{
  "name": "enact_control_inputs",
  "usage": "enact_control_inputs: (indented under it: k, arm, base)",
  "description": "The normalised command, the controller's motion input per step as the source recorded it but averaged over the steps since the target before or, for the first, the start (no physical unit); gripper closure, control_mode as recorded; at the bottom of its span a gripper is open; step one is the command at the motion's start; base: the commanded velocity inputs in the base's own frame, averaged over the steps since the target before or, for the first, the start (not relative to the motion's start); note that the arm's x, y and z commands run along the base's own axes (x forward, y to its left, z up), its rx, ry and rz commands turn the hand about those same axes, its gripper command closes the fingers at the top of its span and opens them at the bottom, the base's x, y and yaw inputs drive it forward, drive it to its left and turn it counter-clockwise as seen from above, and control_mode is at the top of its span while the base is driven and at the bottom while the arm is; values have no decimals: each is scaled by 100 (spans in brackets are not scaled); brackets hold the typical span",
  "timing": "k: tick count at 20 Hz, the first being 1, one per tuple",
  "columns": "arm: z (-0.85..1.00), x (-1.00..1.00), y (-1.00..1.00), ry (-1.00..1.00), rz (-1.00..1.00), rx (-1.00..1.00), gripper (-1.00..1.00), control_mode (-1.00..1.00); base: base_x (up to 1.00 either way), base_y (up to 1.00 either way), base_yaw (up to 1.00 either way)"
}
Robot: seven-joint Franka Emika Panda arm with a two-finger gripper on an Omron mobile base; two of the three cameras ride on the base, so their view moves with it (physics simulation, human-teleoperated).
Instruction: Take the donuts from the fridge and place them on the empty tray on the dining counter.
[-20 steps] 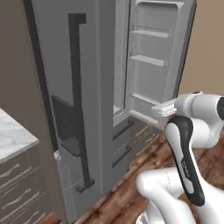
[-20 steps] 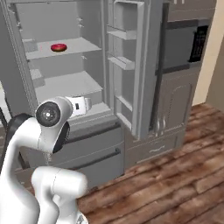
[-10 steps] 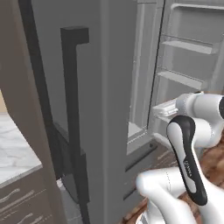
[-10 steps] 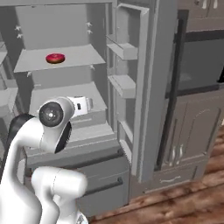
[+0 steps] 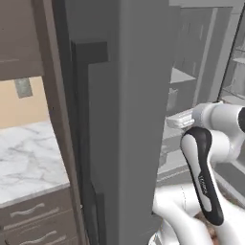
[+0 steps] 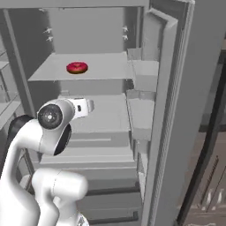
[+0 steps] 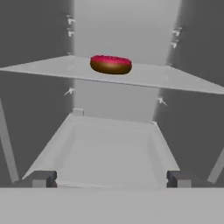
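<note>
White arm bent at elbow, wrist level, claw (image 7: 109,178) wide apart, empty

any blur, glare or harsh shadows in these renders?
Hand view: soft flat light, no glare, donut slightly blurry on the shelf. Right base view: even grey shading, faint shadows in the fridge. Left base view: fridge door blocks much, edges soft.

Fridge (image 6: 101,26) stands open ahead of me, interior shelved between its side walls. The upper shelf (image 7: 175,78) crosses at my height, its front edge in my path; the pink-iced donut (image 7: 111,64) sits on it with free shelf all round. Open door (image 6: 176,110) walls off my right; left door (image 5: 124,119) blocks my left.
</note>
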Motion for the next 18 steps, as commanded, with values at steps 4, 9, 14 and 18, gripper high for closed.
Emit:
enact_control_inputs:
  k: [4,9,14,18]
  arm:
    - [0,0,0,0,0,0,-100,100]
    - [0,0,0,0,0,0,-100,100]
    - [0,0,0,0,0,0,-100,100]
    - [0,0,0,0,0,0,-100,100]
  base:
    - [100,-33,58]
    - [100,-24,43]
    - [100,-19,8]
    - [100,-2,0]
